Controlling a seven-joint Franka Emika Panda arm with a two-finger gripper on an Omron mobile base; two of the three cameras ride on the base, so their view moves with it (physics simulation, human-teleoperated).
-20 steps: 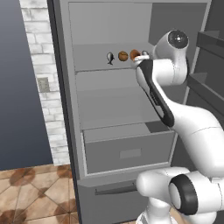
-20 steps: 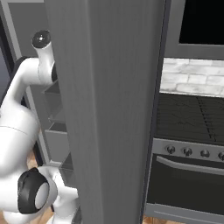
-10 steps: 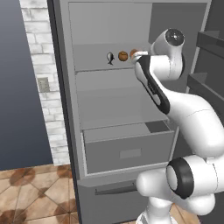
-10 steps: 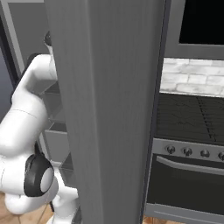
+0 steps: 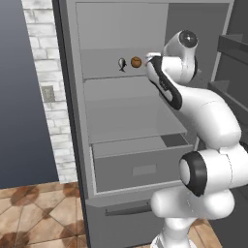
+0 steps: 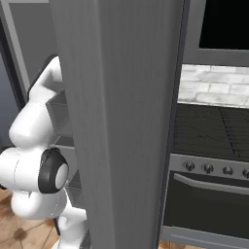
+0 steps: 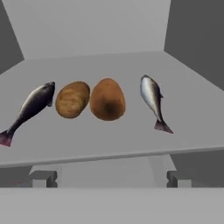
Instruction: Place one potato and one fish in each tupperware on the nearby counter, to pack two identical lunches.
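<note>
Since a second ago your arm has swung its lower joints round while the hand has stayed by the top fridge shelf (image 7: 109,135). Your gripper (image 7: 109,179) is wide open and holds nothing; its two finger tips (image 7: 41,178) sit just short of the shelf's front edge. Straight ahead of the jaws, near mid-shelf, lie two potatoes side by side, the left potato (image 7: 72,99) touching the right potato (image 7: 107,99). You have the left fish (image 7: 29,109) beside them toward the shelf's left edge and the right fish (image 7: 152,100) toward its right edge, tails pointing at you. Below, the fridge drawer (image 5: 140,167) stands pushed in.
</note>
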